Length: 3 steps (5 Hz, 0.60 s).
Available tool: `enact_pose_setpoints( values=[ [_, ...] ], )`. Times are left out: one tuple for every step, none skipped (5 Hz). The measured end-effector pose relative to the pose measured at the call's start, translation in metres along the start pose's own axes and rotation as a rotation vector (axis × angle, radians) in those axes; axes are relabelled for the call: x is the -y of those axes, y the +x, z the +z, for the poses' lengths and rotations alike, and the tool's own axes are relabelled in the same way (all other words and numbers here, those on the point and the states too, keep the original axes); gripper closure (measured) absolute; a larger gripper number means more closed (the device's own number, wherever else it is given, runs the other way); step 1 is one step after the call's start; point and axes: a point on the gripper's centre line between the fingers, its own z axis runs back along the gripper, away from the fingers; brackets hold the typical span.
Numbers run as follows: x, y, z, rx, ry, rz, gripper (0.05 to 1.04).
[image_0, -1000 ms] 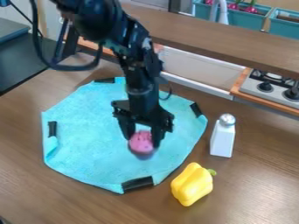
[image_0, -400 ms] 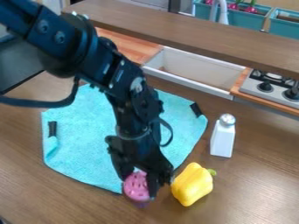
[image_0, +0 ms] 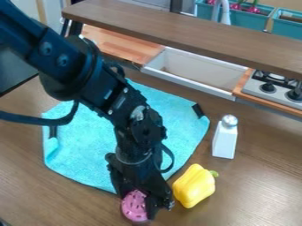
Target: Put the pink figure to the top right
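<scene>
Pink figure (image_0: 134, 205) has moved past the cloth (image_0: 82, 152), gripped by the hand (image_0: 140, 211), beside yellow pepper (image_0: 193, 186)

The scene is moderately bright, under soft, diffuse light; its source cannot be told. The wooden table (image_0: 259, 190) carries a broad, pale sheen toward the right and lies darker along the lower left. Small highlights sit on the metal cap of the white shaker (image_0: 229, 120) and on the upper surface of the yellow bell pepper (image_0: 193, 183), whose lower right side falls into soft shade. The turquoise cloth (image_0: 88, 150) is lit fairly evenly. The black robot arm (image_0: 70, 66) is deeply dark, with faint glints at its joints. The white drawer's front (image_0: 189, 81) looks bright, while its interior is slightly dimmer.
</scene>
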Motion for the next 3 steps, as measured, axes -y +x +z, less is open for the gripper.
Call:
enact_pose_setpoints(
  values=[
    [0.000, -0.002, -0.001, -0.009, 0.008, -0.007, 0.079],
    [0.001, -0.005, 0.000, -0.034, -0.010, -0.009, 0.083],
    [-0.004, -0.004, 0.017, -0.021, -0.043, 0.011, 0.083]
  ],
)
